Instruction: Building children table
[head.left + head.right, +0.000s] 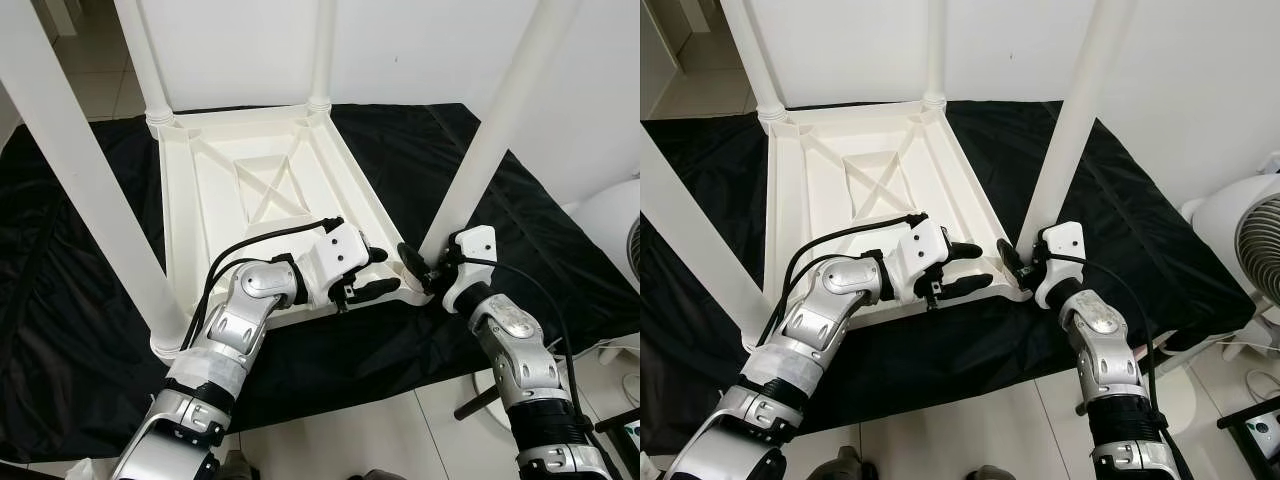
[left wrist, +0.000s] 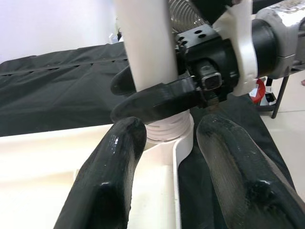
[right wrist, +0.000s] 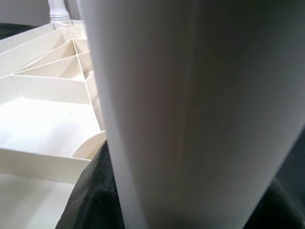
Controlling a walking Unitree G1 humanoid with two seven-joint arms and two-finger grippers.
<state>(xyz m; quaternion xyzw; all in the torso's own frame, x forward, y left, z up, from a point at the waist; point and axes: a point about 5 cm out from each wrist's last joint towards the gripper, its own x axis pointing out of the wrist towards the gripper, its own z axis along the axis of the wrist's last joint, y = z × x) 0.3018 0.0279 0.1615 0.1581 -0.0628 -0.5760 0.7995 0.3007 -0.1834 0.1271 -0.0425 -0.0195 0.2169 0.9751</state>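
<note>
right gripper (image 2: 157, 95) clasping smooth round leg (image 1: 500, 125)

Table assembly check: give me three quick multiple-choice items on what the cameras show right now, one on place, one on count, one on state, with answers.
1. Where does the upturned white tabletop lie?
A. on a black cloth
B. on a bare wooden bench
C. leaning on the wall

2. How many white legs stand in the tabletop's corners?
A. one
B. two
C. four

3. What is the right gripper doing?
A. hanging idle beside the body
B. closed around the base of the near right leg
C. holding a screwdriver

Answers:
1. A, the black cloth spreads under the tabletop on all sides.
2. C, a leg rises from each corner, including the near right leg.
3. B, the left wrist view shows its black fingers on both sides of that leg just above the socket, while the left gripper is open beside it.
</note>
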